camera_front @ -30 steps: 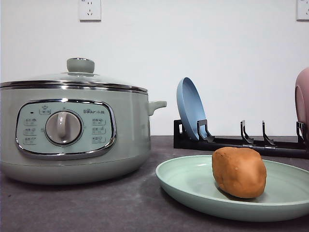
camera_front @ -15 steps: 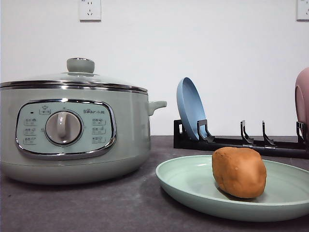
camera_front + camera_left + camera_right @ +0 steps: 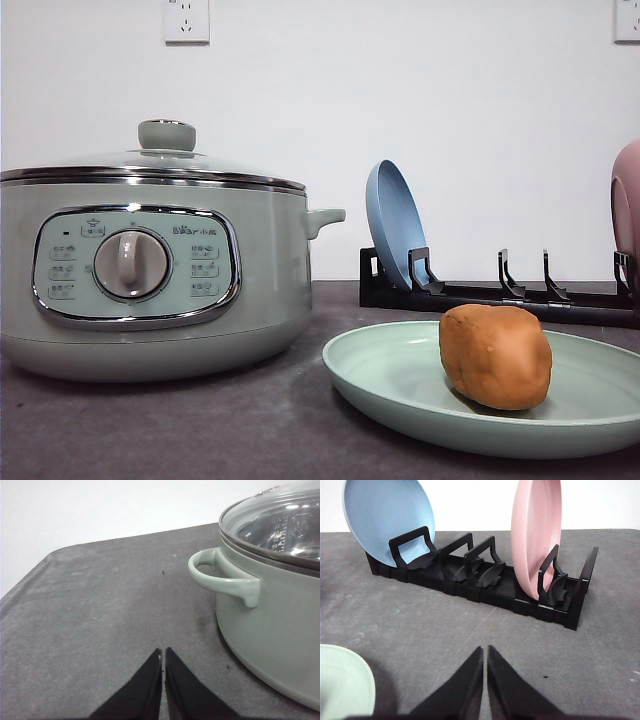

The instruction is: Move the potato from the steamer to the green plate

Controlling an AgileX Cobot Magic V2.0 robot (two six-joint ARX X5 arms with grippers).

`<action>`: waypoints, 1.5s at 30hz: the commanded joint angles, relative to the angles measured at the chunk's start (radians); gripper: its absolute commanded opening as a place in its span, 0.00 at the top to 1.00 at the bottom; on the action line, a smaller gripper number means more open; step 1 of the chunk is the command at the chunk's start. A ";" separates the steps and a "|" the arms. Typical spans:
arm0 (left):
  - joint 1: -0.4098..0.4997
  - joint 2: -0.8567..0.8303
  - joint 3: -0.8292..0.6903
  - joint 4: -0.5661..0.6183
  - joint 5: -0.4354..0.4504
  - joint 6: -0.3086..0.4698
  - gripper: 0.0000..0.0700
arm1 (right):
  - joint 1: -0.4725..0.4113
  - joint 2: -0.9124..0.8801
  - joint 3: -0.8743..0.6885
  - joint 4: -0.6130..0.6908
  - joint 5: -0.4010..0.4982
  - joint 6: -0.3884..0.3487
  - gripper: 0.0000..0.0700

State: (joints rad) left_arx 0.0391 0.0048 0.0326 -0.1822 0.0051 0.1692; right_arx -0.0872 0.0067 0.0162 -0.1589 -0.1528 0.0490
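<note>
Nothing has moved in the last second: the potato rests on the green plate beside the closed steamer, and the left gripper and right gripper have fingers together, so the transfer looks complete.

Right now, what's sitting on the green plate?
The potato rests on the green plate, right of the steamer. The patch of plate beneath the potato is covered, so nothing can be told about it.

- The potato is lying on the green plate.
- The green plate is sitting right of the steamer on the tabletop.
- The rack is standing behind the green plate.
</note>
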 commanded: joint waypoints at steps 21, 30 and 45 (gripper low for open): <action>0.002 -0.002 -0.021 -0.006 0.001 -0.006 1.00 | -0.002 -0.003 -0.005 0.002 0.003 -0.005 1.00; 0.002 -0.002 -0.021 -0.006 0.001 -0.006 1.00 | -0.002 -0.003 -0.005 0.002 0.003 -0.005 1.00; 0.002 -0.002 -0.021 -0.006 0.001 -0.006 1.00 | -0.002 -0.003 -0.005 0.002 0.003 -0.005 1.00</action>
State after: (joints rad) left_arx 0.0391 0.0048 0.0325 -0.1822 0.0051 0.1692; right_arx -0.0872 0.0067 0.0162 -0.1589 -0.1528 0.0490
